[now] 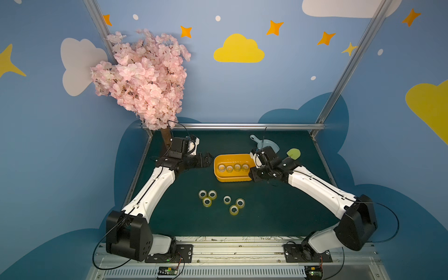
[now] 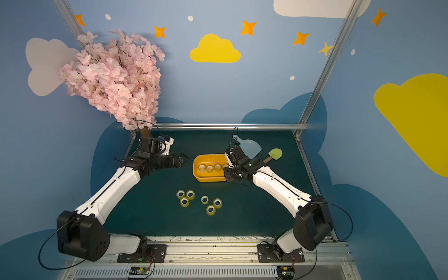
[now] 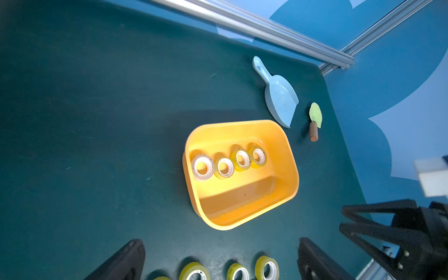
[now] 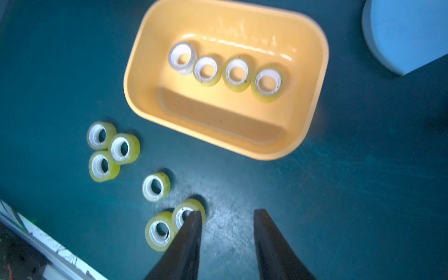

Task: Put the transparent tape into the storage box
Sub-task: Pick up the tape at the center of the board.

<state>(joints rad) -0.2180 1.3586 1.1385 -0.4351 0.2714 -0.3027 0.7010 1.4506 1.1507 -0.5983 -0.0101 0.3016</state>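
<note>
Ten tape rolls show in both top views. Four boxed rolls [image 1: 229, 168] sit hole-up in a row inside the box [image 1: 232, 180]. Six loose rolls [image 1: 227, 199] lie on the table [image 1: 278, 213], three in a tight cluster and three more loosely grouped. The left gripper [image 1: 210, 161] hangs just beside one short end of the box, fingertips toward it. The right gripper [image 1: 253, 177] hangs at the opposite end, by the box's near corner; its opening cannot be read here. The loose rolls lie nearer the arm bases than either gripper, apart from both. A dustpan [image 2: 251, 146] and a trowel [image 2: 275, 154] lie behind the right wrist.

Left wrist view: the left gripper's fingers [image 3: 126, 261] stand wide apart with nothing held. The box [image 3: 242, 218] lies ahead of the fingertips, with the boxed rolls [image 3: 225, 167] along its far side. Several loose rolls [image 3: 266, 268] show in the gap between the fingers, down on the table. Off to the right of the box, the right gripper [image 3: 341, 217] shows two parted fingers.

Right wrist view, slightly blurred: the right gripper's fingers [image 4: 191, 230] stand partly open, with only bare table between them. The box [image 4: 266, 150] lies ahead of the fingertips. The loose rolls [image 4: 155, 188] lie off toward the left arm's side, and one finger hides part of the nearest.
</note>
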